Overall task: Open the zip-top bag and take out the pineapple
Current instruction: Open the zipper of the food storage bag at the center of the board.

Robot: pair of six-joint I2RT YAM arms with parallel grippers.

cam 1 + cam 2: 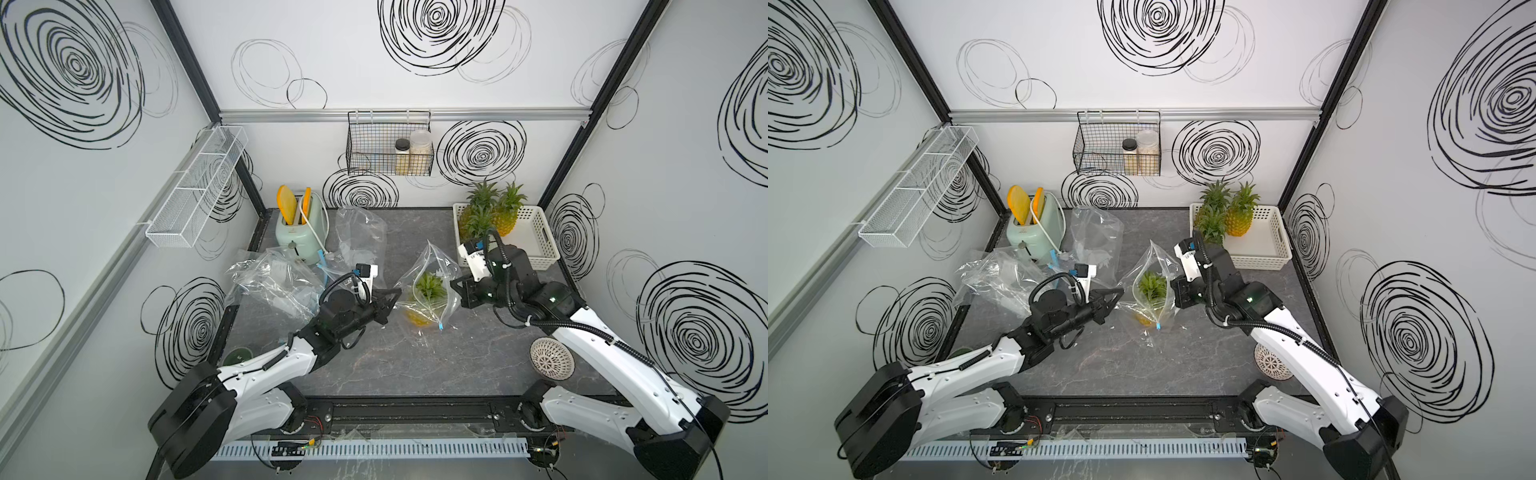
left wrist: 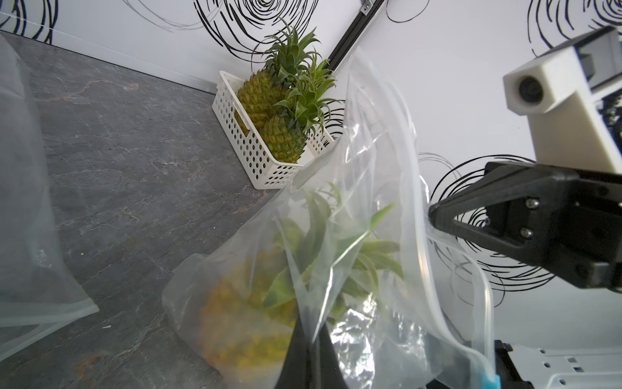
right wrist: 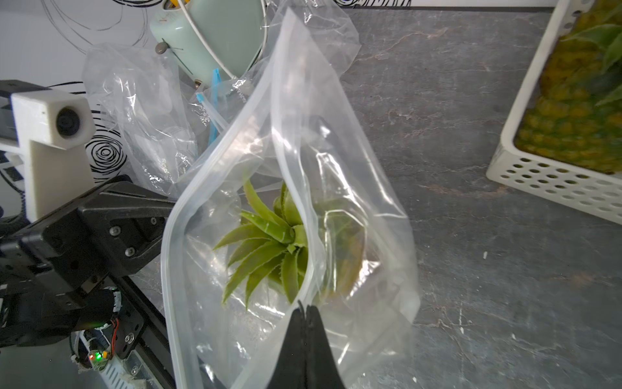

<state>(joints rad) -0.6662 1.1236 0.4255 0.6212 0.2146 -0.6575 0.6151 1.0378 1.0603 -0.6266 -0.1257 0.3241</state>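
A clear zip-top bag (image 1: 434, 262) (image 1: 1156, 259) stands mid-table, held up with its mouth spread open. Inside it is the pineapple (image 1: 430, 286) (image 1: 1152, 286), green crown up, yellow body low in the bag. My left gripper (image 1: 398, 293) (image 1: 1121, 293) is shut on the bag's left rim, and in the left wrist view its tips (image 2: 311, 340) pinch the plastic in front of the pineapple (image 2: 249, 303). My right gripper (image 1: 454, 286) (image 1: 1172, 286) is shut on the right rim; the right wrist view has it (image 3: 305, 307) clamped on the film just beside the crown (image 3: 279, 242).
A white basket (image 1: 540, 249) at the back right holds other pineapples. Empty clear bags (image 1: 274, 278) lie at the left, beside a mint toaster (image 1: 299, 228). A white round strainer (image 1: 552, 358) sits near my right arm. A black wire basket (image 1: 374, 145) hangs on the back wall.
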